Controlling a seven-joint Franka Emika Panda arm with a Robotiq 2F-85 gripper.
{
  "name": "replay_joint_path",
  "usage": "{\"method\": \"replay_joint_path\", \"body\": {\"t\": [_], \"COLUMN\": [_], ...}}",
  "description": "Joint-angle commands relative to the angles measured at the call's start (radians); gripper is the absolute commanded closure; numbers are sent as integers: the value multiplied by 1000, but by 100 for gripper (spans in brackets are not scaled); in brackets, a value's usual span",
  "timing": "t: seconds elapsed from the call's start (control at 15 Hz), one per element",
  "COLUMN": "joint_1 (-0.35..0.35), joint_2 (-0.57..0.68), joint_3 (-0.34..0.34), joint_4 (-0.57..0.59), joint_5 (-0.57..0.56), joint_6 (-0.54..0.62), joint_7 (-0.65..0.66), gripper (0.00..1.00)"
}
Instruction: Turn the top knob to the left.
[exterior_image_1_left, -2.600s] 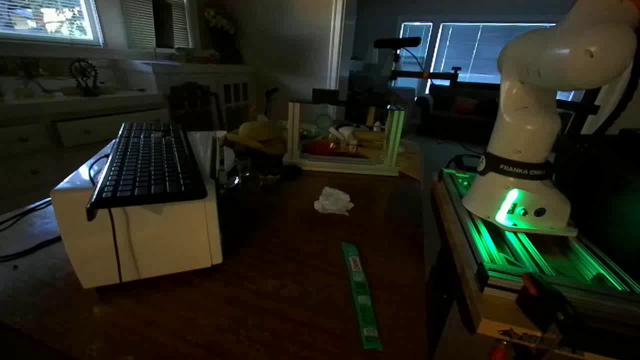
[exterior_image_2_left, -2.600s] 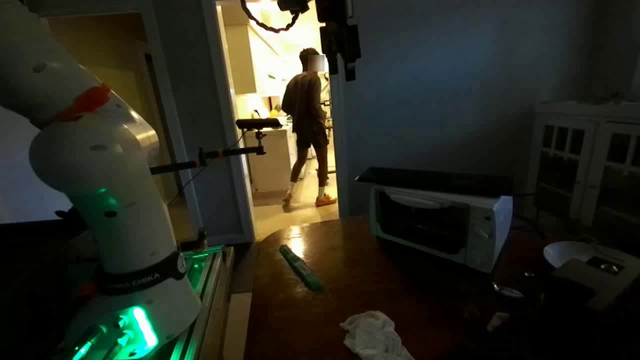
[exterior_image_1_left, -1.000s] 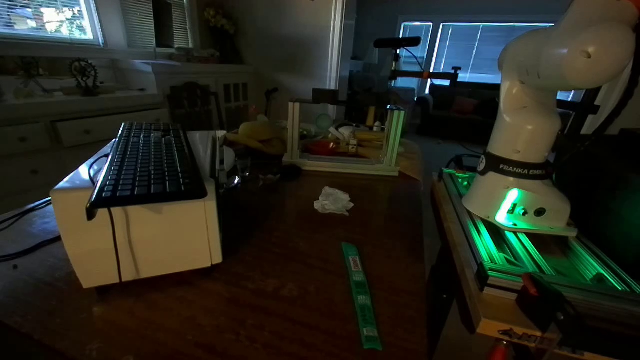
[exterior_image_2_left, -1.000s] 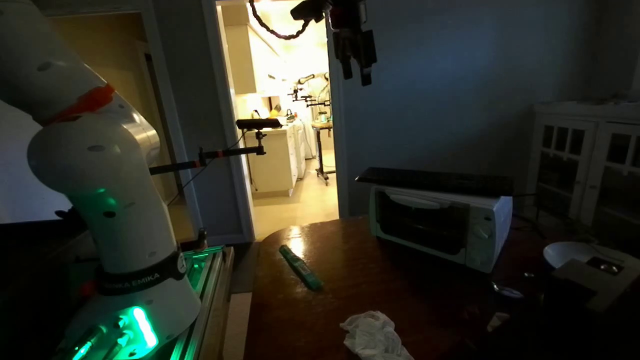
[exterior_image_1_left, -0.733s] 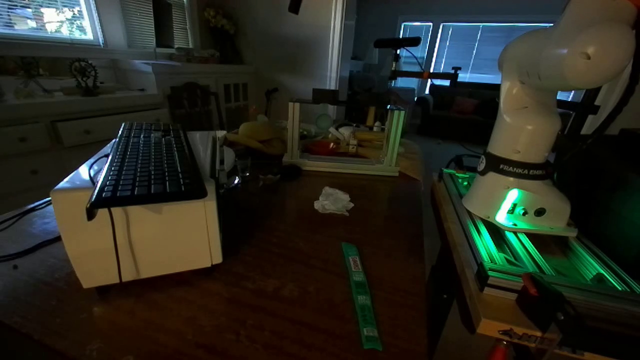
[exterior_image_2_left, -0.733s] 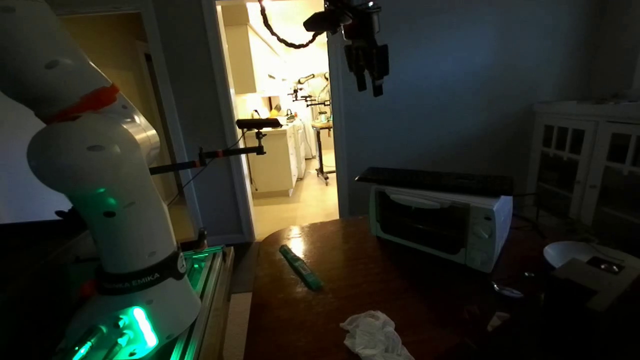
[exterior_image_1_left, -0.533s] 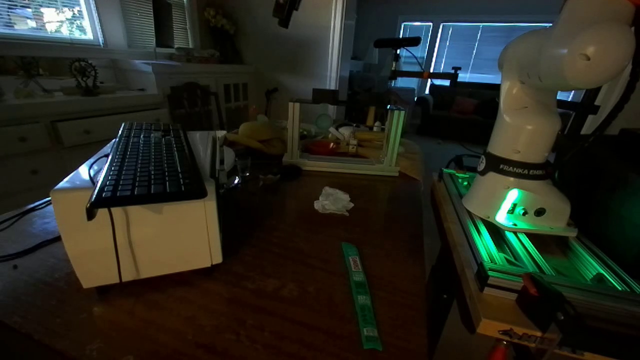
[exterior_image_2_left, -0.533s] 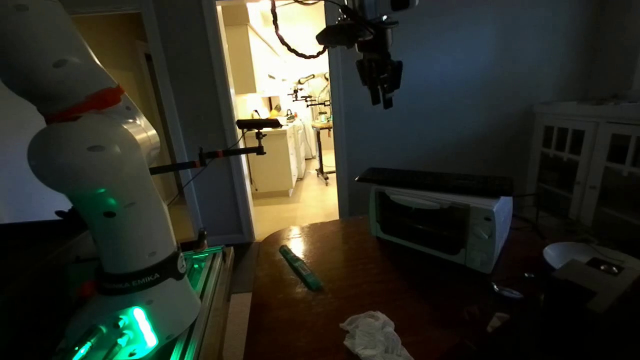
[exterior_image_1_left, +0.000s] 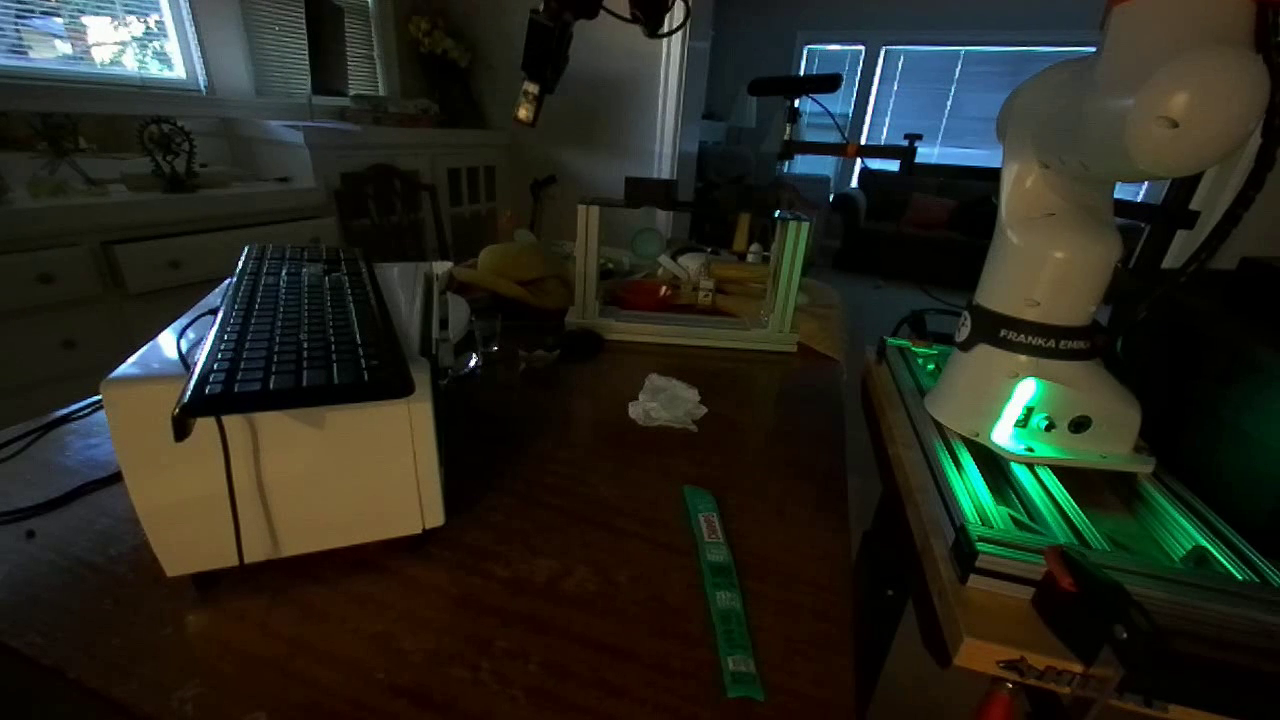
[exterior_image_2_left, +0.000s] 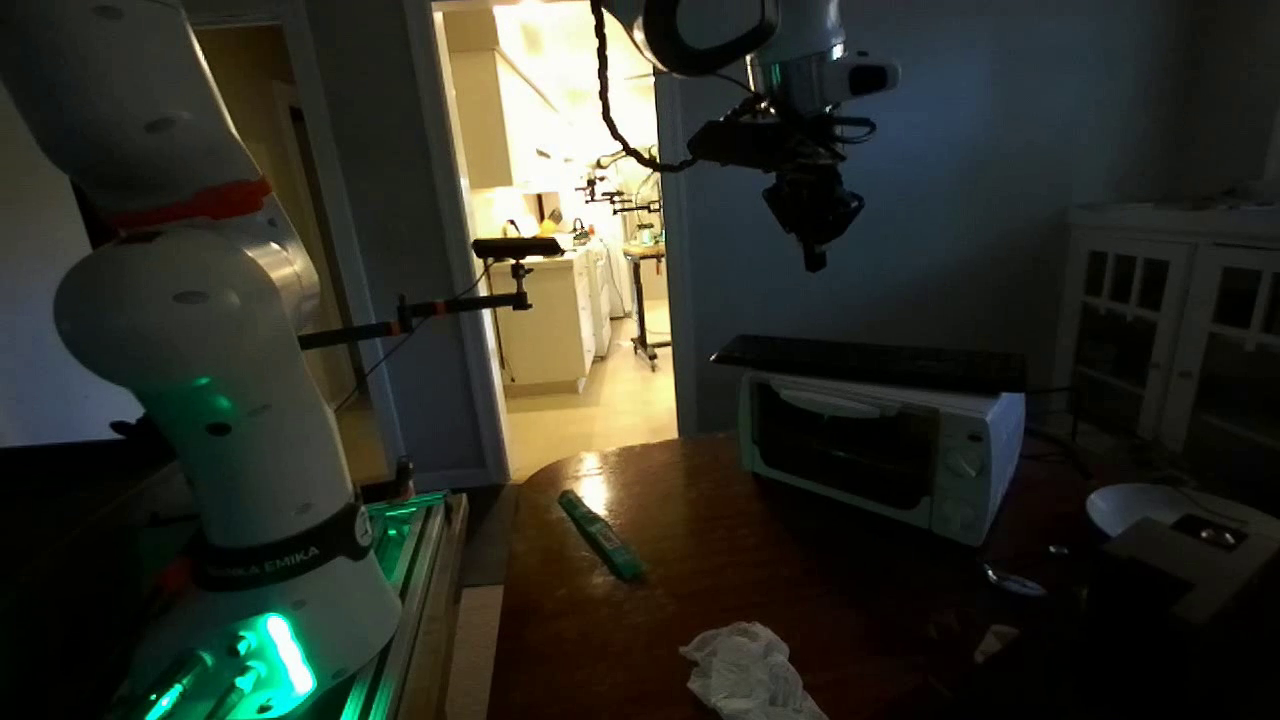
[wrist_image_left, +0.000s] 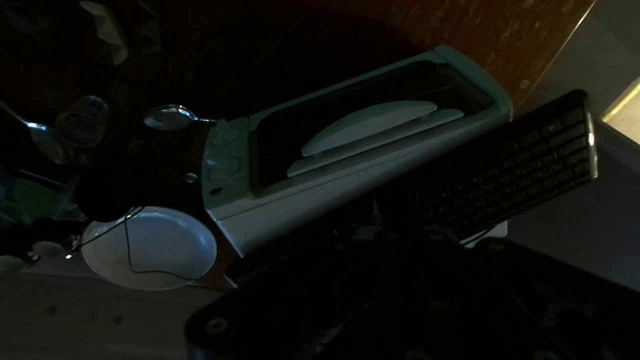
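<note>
Presumably rigid and slick, the top knob (exterior_image_2_left: 965, 462) requires gripping across opposite edges; the claw (exterior_image_2_left: 815, 260) is pressed together.

Dim overall, overexposed warm doorway (exterior_image_2_left: 555, 330) beyond the counter (exterior_image_2_left: 690, 550), glare (exterior_image_2_left: 593, 482) at its doorway end, green light strip (exterior_image_2_left: 289, 654) beside it, tool (exterior_image_2_left: 815, 260) near-black, wrist view murky.

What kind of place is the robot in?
It looks like a room in someone's home, maybe a dining room: there's a wooden table, a toaster oven on it, and a pale cabinet beyond.
</note>
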Motion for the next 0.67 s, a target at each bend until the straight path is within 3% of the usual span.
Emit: {"method": "replay_joint_path", "body": {"t": [0.0, 0.13, 0.6], "joint_1": [-16, -28, -53], "joint_2": [91, 136, 146], "joint_3": [15, 23, 43], "joint_4": [12, 18, 21], "joint_5": [20, 6, -3], "joint_6": [114, 172, 166], "joint_7": [-76, -64, -45], "gripper": [100, 100, 99]}}
